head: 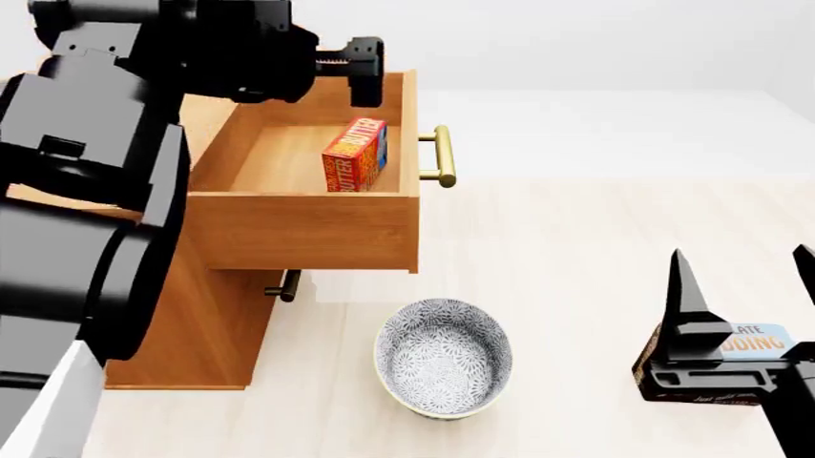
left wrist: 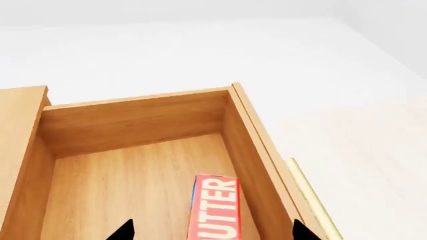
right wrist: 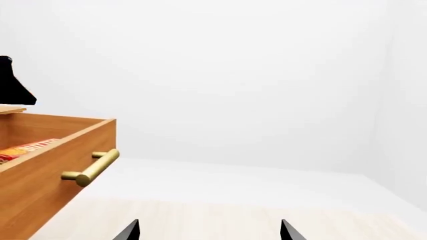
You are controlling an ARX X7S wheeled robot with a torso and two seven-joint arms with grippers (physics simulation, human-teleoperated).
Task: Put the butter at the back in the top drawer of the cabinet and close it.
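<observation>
While the butter (head: 355,155) stands inside the open top drawer (head: 305,229), near its front wall, our left gripper (left wrist: 212,231) hangs over it with jaws spread and empty. Our right gripper (right wrist: 209,231) is likewise open, low beside the pudding box (head: 713,367). If we push the drawer shut carelessly, we judge the upright box could topple.

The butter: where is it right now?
In the head view the butter stands inside the pulled-out top drawer, near the handle-side front wall, with the left end effector above the drawer and open.
</observation>
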